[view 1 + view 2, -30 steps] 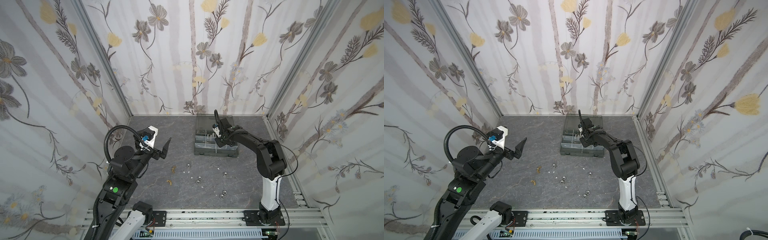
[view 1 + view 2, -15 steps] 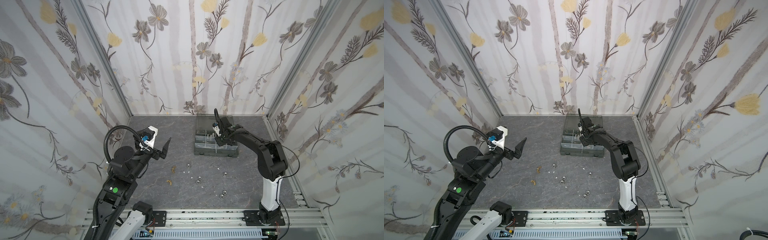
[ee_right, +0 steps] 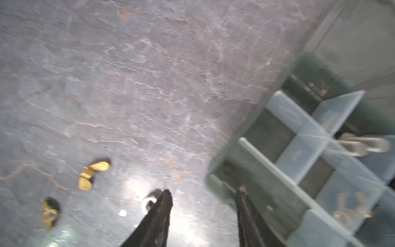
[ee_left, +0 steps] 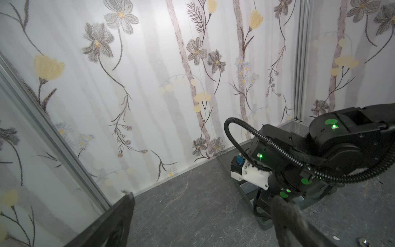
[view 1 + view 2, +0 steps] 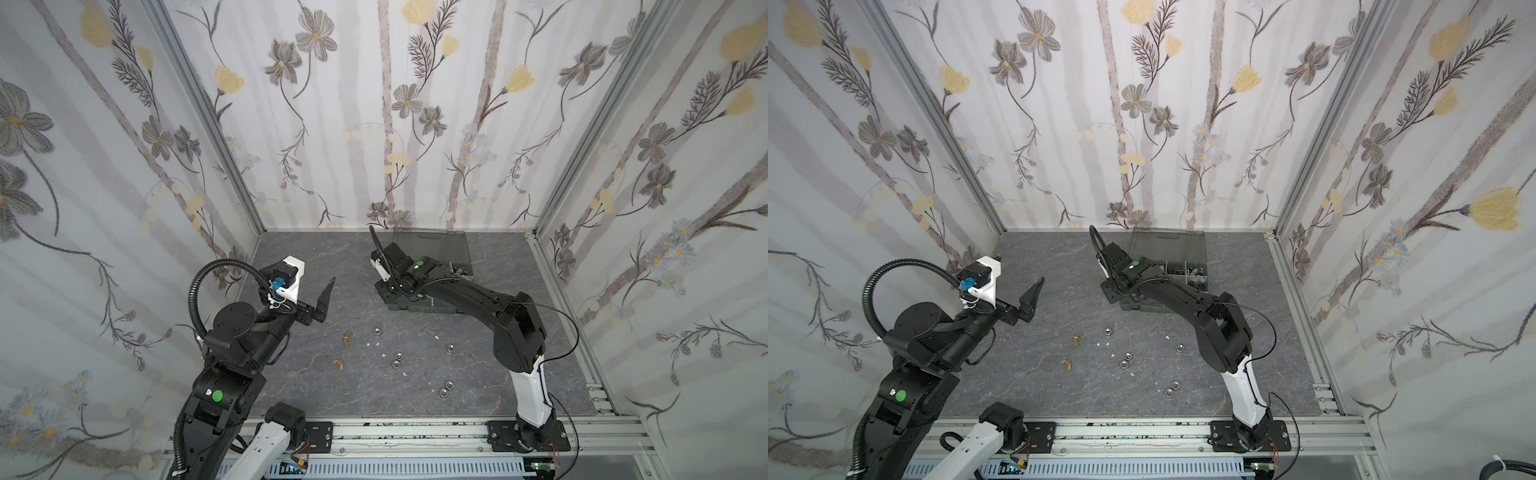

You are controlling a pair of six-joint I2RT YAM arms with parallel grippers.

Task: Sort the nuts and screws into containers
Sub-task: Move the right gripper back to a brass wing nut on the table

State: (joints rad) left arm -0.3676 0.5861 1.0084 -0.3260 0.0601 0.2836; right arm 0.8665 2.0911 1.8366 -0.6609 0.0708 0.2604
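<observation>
Right hand (image 3: 204, 191) is open with nothing between its fingers, hanging right at the corner of the containers (image 3: 267, 160). Left hand (image 4: 203, 196) is wide open too, up in the air. Silver nuts (image 5: 396, 364) and two brass wing nuts (image 3: 93, 175) lie scattered on the surface (image 5: 299, 374) in front of the case.

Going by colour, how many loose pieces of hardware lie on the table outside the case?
Brass wing nuts: 2
Silver pieces: 6 (too small to tell nut from bolt)
Total: 8, not counting the white specks.
</observation>
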